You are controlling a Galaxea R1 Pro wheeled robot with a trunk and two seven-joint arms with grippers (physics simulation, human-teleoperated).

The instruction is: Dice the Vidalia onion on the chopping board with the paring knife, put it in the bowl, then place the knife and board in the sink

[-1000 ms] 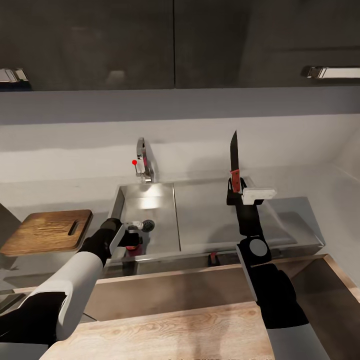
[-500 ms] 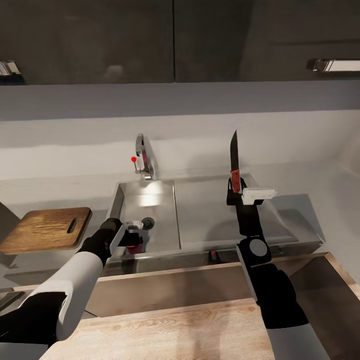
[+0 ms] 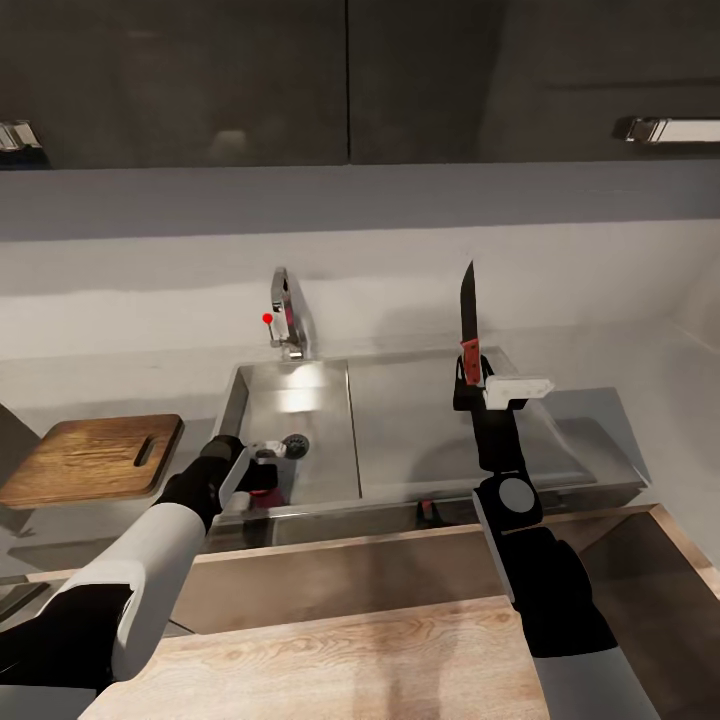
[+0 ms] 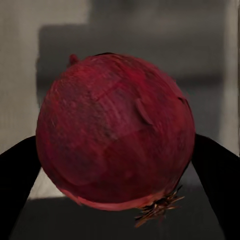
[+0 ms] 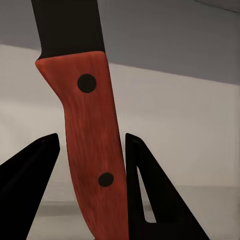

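The steel sink (image 3: 300, 400) lies ahead, with its chrome tap (image 3: 286, 320) behind the basin and the drainboard (image 3: 430, 430) to the right. Over the basin's front edge my left gripper (image 3: 262, 472) is shut on the dark red onion (image 3: 263, 486). In the left wrist view the onion (image 4: 115, 132) sits between the black fingers (image 4: 17, 190). Above the drainboard my right gripper (image 3: 470, 378) is shut on the paring knife (image 3: 467, 300), held upright with the blade pointing up; its red handle (image 5: 92, 150) stands between the fingers. The chopping board (image 3: 95, 458) lies on the countertop (image 3: 120, 385) left of the sink. The bowl is out of view.
Dark upper cabinets (image 3: 350, 80) with metal handles (image 3: 665, 130) hang above the sink against a pale wall. A light wooden surface (image 3: 350, 650) with a raised rim lies between me and the sink's front edge.
The camera tilted slightly, shifting the whole picture. Both grippers keep their places and their holds on the onion and the knife.
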